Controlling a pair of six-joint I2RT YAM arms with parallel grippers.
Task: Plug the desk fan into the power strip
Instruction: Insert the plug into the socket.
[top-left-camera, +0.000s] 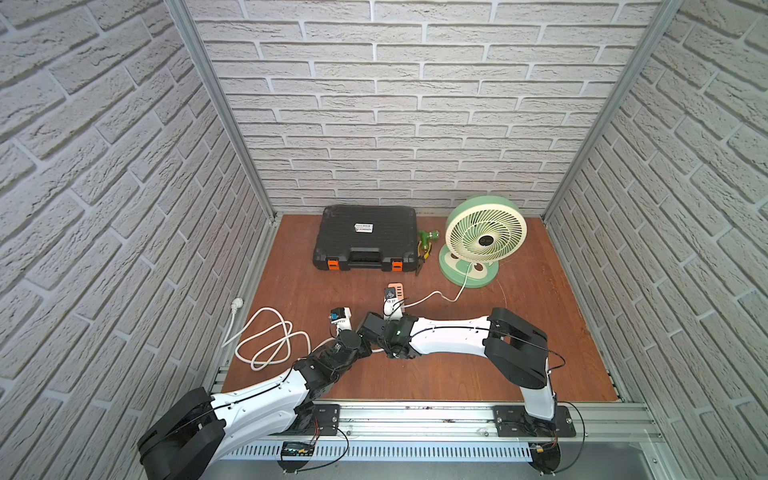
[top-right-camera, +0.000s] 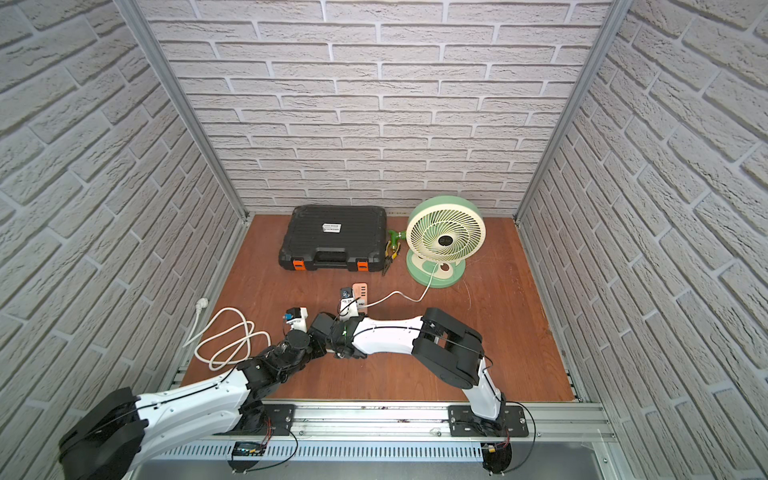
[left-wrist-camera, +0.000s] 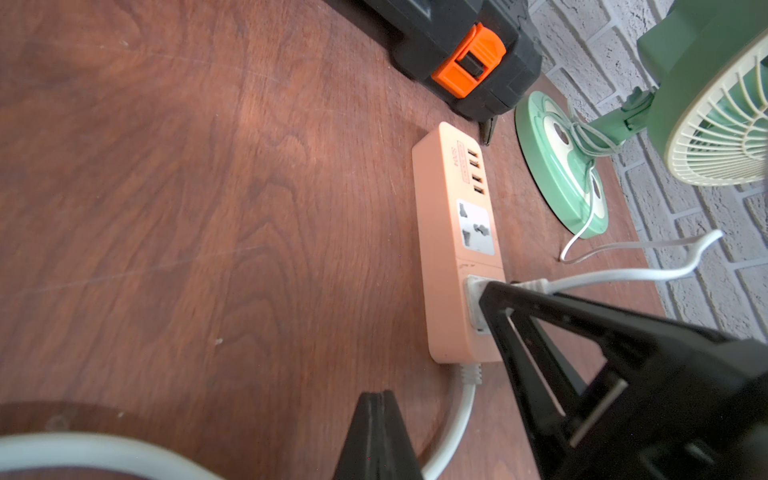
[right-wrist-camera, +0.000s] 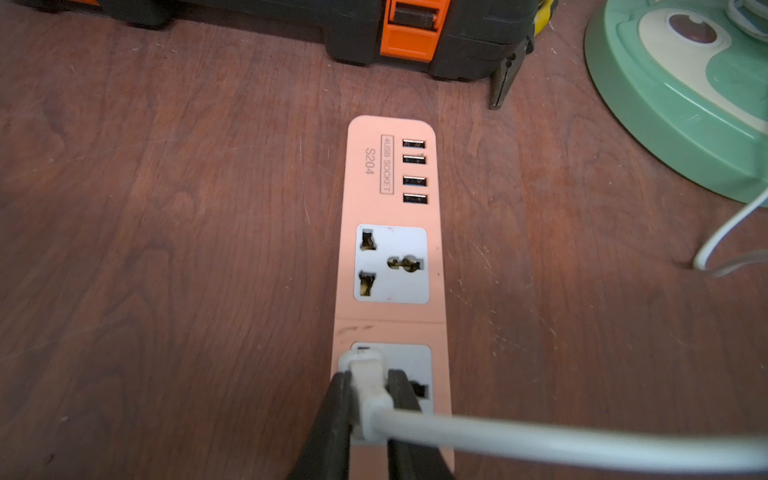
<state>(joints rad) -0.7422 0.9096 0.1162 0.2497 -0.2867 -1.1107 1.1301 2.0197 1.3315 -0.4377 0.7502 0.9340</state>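
The mint-green desk fan (top-left-camera: 484, 237) (top-right-camera: 444, 237) stands at the back right on its oval base (right-wrist-camera: 673, 104). Its thin white cord (top-left-camera: 436, 295) (right-wrist-camera: 582, 444) runs to a small white plug (right-wrist-camera: 365, 386) (left-wrist-camera: 473, 299). My right gripper (right-wrist-camera: 371, 380) is shut on that plug. The plug sits against the near socket of the salmon-orange power strip (right-wrist-camera: 390, 266) (left-wrist-camera: 453, 232) (top-left-camera: 397, 289), and its prongs are hidden. The far socket and the USB ports are free. My left gripper (left-wrist-camera: 378, 395) is shut on nothing and hovers just left of the strip's cable end.
A black toolcase (top-left-camera: 365, 239) with orange latches lies at the back, with pliers (top-left-camera: 424, 249) between it and the fan. The strip's thick white cable (top-left-camera: 266, 340) coils at the front left, ending in a plug (top-left-camera: 237, 303) by the left wall.
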